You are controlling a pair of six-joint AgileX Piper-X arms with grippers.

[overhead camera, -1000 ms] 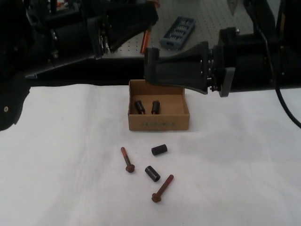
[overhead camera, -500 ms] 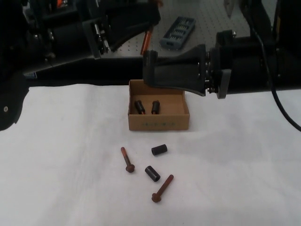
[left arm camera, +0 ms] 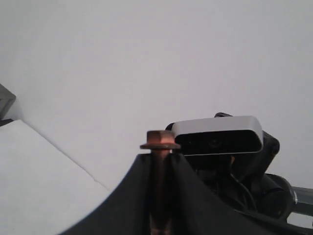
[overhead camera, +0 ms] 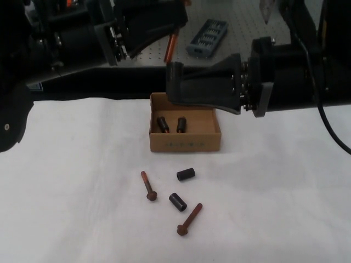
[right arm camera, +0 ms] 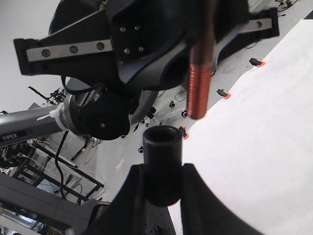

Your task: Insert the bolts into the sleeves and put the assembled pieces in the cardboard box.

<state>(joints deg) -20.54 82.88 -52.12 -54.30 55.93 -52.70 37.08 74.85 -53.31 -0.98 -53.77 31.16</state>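
My left gripper [overhead camera: 174, 32] is shut on a copper bolt [overhead camera: 171, 47] that hangs threads-down above the back of the cardboard box [overhead camera: 185, 143]. In the left wrist view the bolt head [left arm camera: 160, 142] stands up between the fingers [left arm camera: 183, 181]. My right gripper [overhead camera: 176, 85] is shut on a black sleeve [overhead camera: 174, 71] just below the bolt. In the right wrist view the sleeve [right arm camera: 163, 161] shows its open bore, with the bolt's threaded tip [right arm camera: 198, 93] a little above and to one side. Two assembled pieces [overhead camera: 171, 124] lie in the box.
On the white cloth [overhead camera: 274, 208] in front of the box lie two loose bolts [overhead camera: 148, 185] [overhead camera: 190, 218] and two loose sleeves [overhead camera: 186, 175] [overhead camera: 177, 201]. A blue-grey case [overhead camera: 208, 36] sits on the perforated bench behind.
The right gripper has shifted slightly left with the sleeve. The left gripper has edged up a little with the bolt. The parts on the cloth lie as before.
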